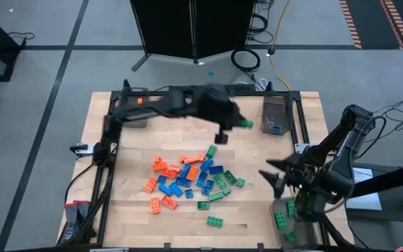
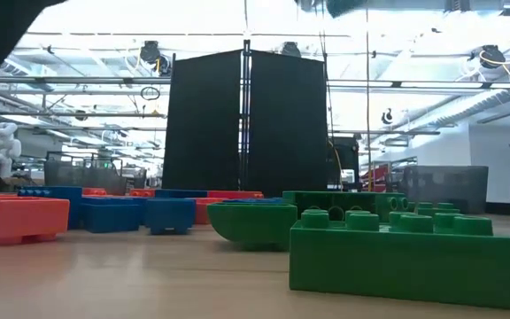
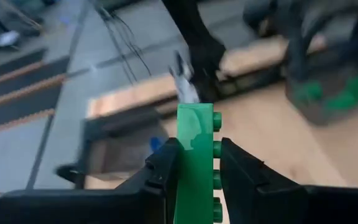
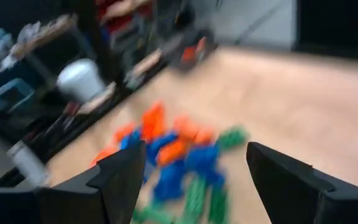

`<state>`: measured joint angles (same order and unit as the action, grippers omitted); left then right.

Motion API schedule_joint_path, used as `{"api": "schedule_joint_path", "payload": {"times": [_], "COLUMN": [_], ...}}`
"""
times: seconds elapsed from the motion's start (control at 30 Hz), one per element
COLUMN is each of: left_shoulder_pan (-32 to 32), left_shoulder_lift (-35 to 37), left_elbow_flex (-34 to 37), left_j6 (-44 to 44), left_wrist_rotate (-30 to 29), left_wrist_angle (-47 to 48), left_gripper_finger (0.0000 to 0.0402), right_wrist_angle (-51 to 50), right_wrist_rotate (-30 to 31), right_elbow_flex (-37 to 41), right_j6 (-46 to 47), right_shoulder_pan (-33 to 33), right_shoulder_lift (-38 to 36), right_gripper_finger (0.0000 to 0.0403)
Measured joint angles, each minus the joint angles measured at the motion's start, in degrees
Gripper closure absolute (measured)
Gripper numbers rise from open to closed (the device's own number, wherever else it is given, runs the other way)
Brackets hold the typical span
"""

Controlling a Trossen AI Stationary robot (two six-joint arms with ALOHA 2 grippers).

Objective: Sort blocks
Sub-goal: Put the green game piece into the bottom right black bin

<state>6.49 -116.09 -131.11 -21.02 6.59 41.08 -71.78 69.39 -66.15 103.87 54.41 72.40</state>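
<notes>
A pile of orange, blue and green blocks [image 1: 187, 178] lies on the middle of the wooden table; the low view shows a green block [image 2: 405, 252] up close. My left gripper [image 1: 238, 126] is above the table's far middle, shut on a green block [image 3: 197, 155]. My right gripper [image 1: 271, 176] hovers open at the right, its fingers [image 4: 117, 177] pointing toward the pile with nothing between them. My left gripper pinches the green block between its two fingers, one on the studded face [image 3: 217, 149], the other on the opposite flat face [image 3: 180, 155]. The block's far end sticks out past the fingertips. The fingers slant down from the table's left, and the block is lifted clear.
A bin [image 1: 276, 115] holding blue blocks stands at the far right. A bin [image 1: 285, 217] with green blocks sits at the near right under my right arm, and a bin [image 1: 135, 105] with orange ones at the far left. A lone green block [image 1: 215, 221] lies near the front edge.
</notes>
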Motion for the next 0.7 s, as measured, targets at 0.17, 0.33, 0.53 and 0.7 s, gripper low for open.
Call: {"api": "schedule_joint_path", "payload": {"times": [0.17,0.33,0.53,0.7], "left_shoulder_pan": [1.6,2.6,2.0,0.4], "left_shoulder_lift": [7.6,11.9,12.9,12.3], "left_elbow_flex": [0.0,0.0,0.1,0.2], "left_j6": [8.1,16.3,21.4,22.2], "left_wrist_rotate": [1.7,5.6,7.4,8.6], "left_wrist_angle": [-4.5,-8.4,-10.1,-15.4], "left_gripper_finger": [0.0314,0.0313,0.0313,0.0313], "right_wrist_angle": [-2.1,0.1,8.7,24.1], "right_wrist_rotate": [15.2,17.3,17.4,13.8], "right_elbow_flex": [0.0,-3.3,-15.3,-22.4], "right_j6": [-5.1,-18.2,-47.4,-73.4], "right_shoulder_pan": [-6.7,-13.2,-16.9,-17.0], "right_shoulder_lift": [-0.3,-1.7,-1.8,-1.8], "right_gripper_finger": [0.0129,0.0129,0.0129,0.0129]}}
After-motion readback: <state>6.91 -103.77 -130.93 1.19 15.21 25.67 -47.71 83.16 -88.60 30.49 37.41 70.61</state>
